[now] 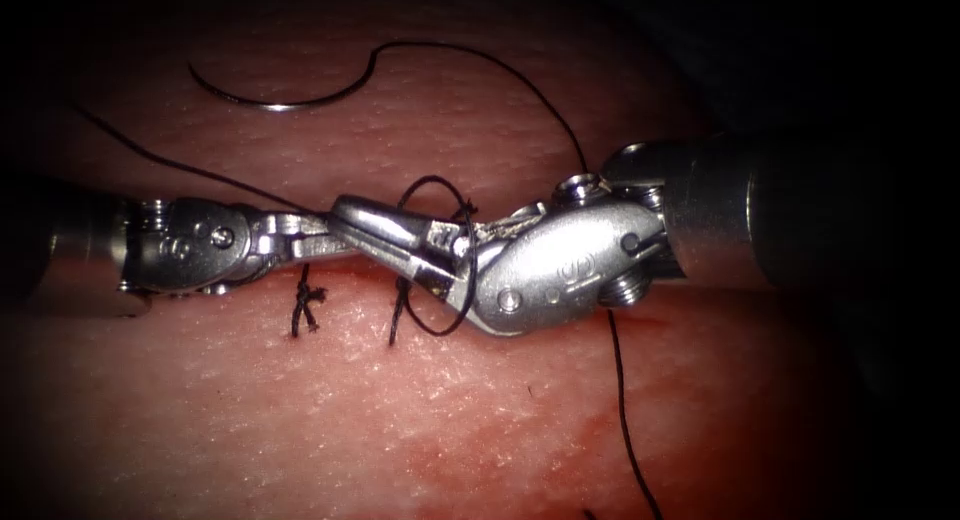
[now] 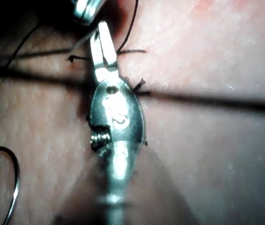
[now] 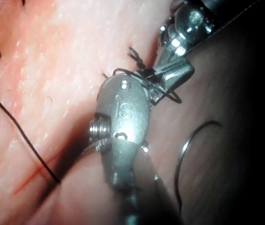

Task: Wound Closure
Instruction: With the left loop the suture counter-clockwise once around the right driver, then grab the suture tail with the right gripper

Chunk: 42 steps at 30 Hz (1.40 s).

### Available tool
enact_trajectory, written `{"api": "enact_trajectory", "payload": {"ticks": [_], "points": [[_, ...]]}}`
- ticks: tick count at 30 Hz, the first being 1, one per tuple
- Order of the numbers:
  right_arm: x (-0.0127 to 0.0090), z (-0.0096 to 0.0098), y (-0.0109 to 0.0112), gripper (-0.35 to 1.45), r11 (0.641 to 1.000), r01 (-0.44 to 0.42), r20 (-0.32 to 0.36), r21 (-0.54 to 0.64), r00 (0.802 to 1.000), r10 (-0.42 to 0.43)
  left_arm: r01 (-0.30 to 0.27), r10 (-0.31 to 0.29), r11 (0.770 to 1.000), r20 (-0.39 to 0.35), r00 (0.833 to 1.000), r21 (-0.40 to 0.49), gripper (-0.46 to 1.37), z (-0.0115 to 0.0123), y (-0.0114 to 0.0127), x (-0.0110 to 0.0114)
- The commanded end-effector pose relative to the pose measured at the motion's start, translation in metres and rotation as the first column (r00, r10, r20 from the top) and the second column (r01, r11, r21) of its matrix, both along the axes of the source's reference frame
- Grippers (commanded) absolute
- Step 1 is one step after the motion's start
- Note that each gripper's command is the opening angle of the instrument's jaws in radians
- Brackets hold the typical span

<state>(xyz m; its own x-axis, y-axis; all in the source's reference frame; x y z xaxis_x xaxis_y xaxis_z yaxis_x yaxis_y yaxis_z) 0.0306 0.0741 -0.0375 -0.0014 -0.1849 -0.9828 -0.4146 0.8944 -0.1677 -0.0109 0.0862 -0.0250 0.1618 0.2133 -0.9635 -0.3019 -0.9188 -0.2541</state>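
While needle (image 1: 275, 98) lies free on tissue (image 1: 520, 400), above cut: thread (image 1: 440, 195) looped around right tool (image 1: 440, 270), jaws closed; left tool (image 1: 385, 230) jaw state indeterminate. Judged knot-tying; next requires grasping thread end.

Black thread (image 1: 520, 85), silver needle (image 1: 280, 100), pinkish tissue (image 1: 250, 410) smeared with red fluid (image 1: 500, 460).

tools: 2, left tool (image 1: 300, 242), right tool (image 1: 440, 265)
needle: 1 (image 1: 275, 100), lying free, well away from the jaws
tied stitches: 1 (image 1: 305, 305)
thread loops: 1 (image 1: 435, 255), around the jaws
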Motion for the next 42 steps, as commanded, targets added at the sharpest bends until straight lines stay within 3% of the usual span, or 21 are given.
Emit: {"api": "enact_trajectory", "payload": {"ticks": [1,8,13,22,25,26,28,30,32,34,35,39,42], "points": [[-0.0001,0.0000,0.0000,-0.35,1.000,-0.021,0.007,0.015,1.000,0.021,0.004,-0.004,1.000,-0.008,1.000,-0.004,-0.35,0.0001,-0.0001,-0.0002],[-0.0003,-0.0001,0.0000,-0.35,0.979,-0.054,0.004,0.198,0.999,0.055,0.015,-0.017,0.998,-0.036,0.999,-0.053,-0.35,-0.0008,-0.0020,-0.0015],[-0.0004,0.0000,-0.0002,-0.35,0.887,-0.076,0.013,0.456,0.997,0.079,0.008,-0.011,0.998,-0.052,0.999,-0.068,-0.35,-0.0013,-0.0025,-0.0015],[-0.0010,0.0011,-0.0013,-0.35,0.666,-0.243,0.137,0.706,0.968,0.208,0.010,-0.014,0.997,-0.058,0.998,-0.072,-0.35,-0.0021,-0.0033,-0.0013],[-0.0014,0.0016,-0.0015,-0.35,0.554,-0.290,0.157,0.780,0.948,0.276,0.011,-0.016,0.997,-0.061,0.998,-0.076,-0.35,-0.0024,-0.0033,-0.0014],[-0.0017,0.0019,-0.0017,-0.34,0.461,-0.313,0.165,0.830,0.929,0.333,0.011,-0.016,0.997,-0.063,0.998,-0.080,-0.35,-0.0025,-0.0032,-0.0014],[-0.0022,0.0022,-0.0020,-0.18,0.398,-0.340,0.182,0.852,0.906,0.383,0.009,-0.015,0.997,-0.066,0.998,-0.082,-0.35,-0.0027,-0.0030,-0.0014],[-0.0024,0.0024,-0.0022,-0.11,0.366,-0.349,0.190,0.863,0.895,0.405,0.009,-0.014,0.997,-0.065,0.998,-0.081,-0.35,-0.0027,-0.0028,-0.0013],[-0.0029,0.0027,-0.0026,-0.05,0.306,-0.366,0.218,0.879,0.878,0.425,0.009,-0.015,0.996,-0.067,0.998,-0.084,-0.35,-0.0027,-0.0024,-0.0013],[-0.0033,0.0032,-0.0031,0.04,0.219,-0.371,0.244,0.903,0.860,0.449,0.008,-0.014,0.997,-0.069,0.998,-0.082,-0.35,-0.0027,-0.0021,-0.0014],[-0.0034,0.0033,-0.0033,0.04,0.198,-0.368,0.247,0.908,0.854,0.458,0.006,-0.012,0.997,-0.070,0.997,-0.081,-0.35,-0.0027,-0.0020,-0.0015],[-0.0039,0.0048,-0.0040,0.01,0.081,-0.324,0.244,0.943,0.835,0.492,0.001,-0.007,0.996,-0.079,0.997,-0.086,-0.35,-0.0026,-0.0019,-0.0017],[-0.0044,0.0061,-0.0044,0.08,0.026,-0.303,0.251,0.953,0.831,0.496,-0.001,-0.006,0.996,-0.082,0.997,-0.087,-0.35,-0.0025,-0.0019,-0.0018]]}}
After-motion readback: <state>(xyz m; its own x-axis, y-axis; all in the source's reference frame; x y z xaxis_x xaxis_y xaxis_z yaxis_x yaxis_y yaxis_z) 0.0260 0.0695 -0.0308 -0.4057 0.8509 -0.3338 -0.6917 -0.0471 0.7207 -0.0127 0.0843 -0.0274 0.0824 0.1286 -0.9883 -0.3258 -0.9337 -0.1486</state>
